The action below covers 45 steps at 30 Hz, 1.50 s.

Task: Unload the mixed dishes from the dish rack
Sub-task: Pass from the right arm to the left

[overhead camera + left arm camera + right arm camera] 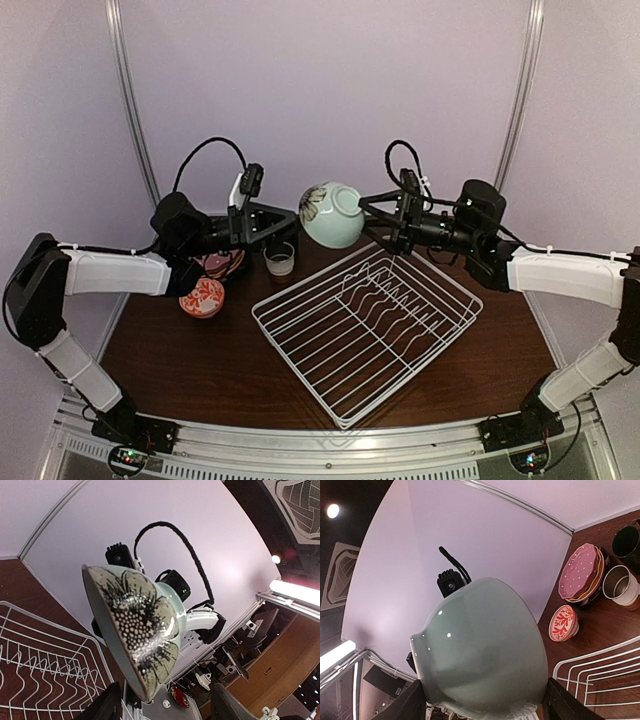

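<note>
Pale green bowl (332, 214) gripped by right tool (368, 215), left tool (288, 228) open.

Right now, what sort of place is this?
Probably a robot lab cell, not a kitchen: two arms bolted at a table, plain pale walls around, dish rack and pale green bowl as props.

Open tabletop (190, 362) near-left of dish rack (366, 330); cup (281, 261), red-and-white bowl (203, 297), plates (582, 572) apparently beneath left arm (115, 272).

No readable text, label or number shows anywhere.
</note>
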### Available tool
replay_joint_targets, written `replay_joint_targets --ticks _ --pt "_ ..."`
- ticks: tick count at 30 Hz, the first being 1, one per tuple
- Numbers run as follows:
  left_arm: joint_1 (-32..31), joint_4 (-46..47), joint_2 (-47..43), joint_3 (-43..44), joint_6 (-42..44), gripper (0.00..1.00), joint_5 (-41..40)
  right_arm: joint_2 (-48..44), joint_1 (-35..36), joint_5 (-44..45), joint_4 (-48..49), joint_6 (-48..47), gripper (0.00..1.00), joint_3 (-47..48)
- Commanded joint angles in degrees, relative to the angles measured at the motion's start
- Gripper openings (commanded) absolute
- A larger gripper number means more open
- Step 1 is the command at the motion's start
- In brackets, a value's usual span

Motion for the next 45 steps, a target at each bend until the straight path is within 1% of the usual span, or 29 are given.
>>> replay_joint_targets --ticks 1,4,7,10,13,15,18,22,23,25,26,30,31,39,45 --pt "-0.24 9.37 1.56 2.10 -4.94 0.61 1.42 0.18 1.32 -1.06 7.70 1.28 0.64 2.51" --pt "-0.31 11.58 2.03 2.35 -6.55 0.56 1.54 0.46 1.77 -1.19 8.06 1.26 0.64 2.73" --pt "-0.48 16.18 2.86 2.59 -9.67 0.49 1.55 1.03 2.20 -1.44 8.59 0.96 0.64 2.82" --pt "-1.08 20.35 4.13 3.18 -13.00 0.44 1.29 1.91 2.60 -1.73 11.30 1.99 0.64 2.43" --pt "-1.29 24.86 5.45 3.37 -16.19 0.37 0.90 2.67 3.12 -2.25 14.83 3.73 0.64 2.25" --pt "-1.30 28.28 6.45 3.73 -18.53 0.31 0.84 2.78 3.36 -2.40 15.46 3.80 0.64 2.20" --pt "-1.51 30.59 6.99 4.15 -20.32 0.21 0.52 2.81 3.39 -2.68 16.20 3.91 0.64 2.06" --pt "-1.69 33.89 7.72 4.21 -22.44 0.02 -0.09 3.06 3.49 -2.90 18.85 5.27 0.65 1.34" --pt "-1.73 34.51 7.87 4.13 -22.96 0.00 -0.37 3.30 3.49 -2.98 19.96 5.86 0.66 1.14" --pt "-1.81 34.58 7.66 3.77 -22.66 0.00 -0.76 3.88 3.49 -3.09 21.31 6.71 0.69 0.90" --pt "-1.89 34.64 7.53 3.63 -22.54 0.00 -0.79 4.14 3.47 -3.19 21.84 7.07 0.73 0.77" --pt "-2.09 34.60 7.00 3.80 -22.53 0.00 -0.85 4.29 3.33 -2.89 22.93 7.84 0.92 0.15" --pt "-2.09 34.61 6.79 3.92 -22.53 0.00 -0.86 4.24 3.20 -2.83 22.82 7.73 0.99 0.04" --pt "-2.00 34.61 5.25 5.11 -23.21 0.00 -0.87 3.79 1.33 -2.55 24.21 8.42 1.00 -2.25" --pt "-1.91 34.60 3.65 6.53 -23.90 0.00 -1.40 3.96 -0.19 -1.73 22.71 7.54 1.00 -5.49"
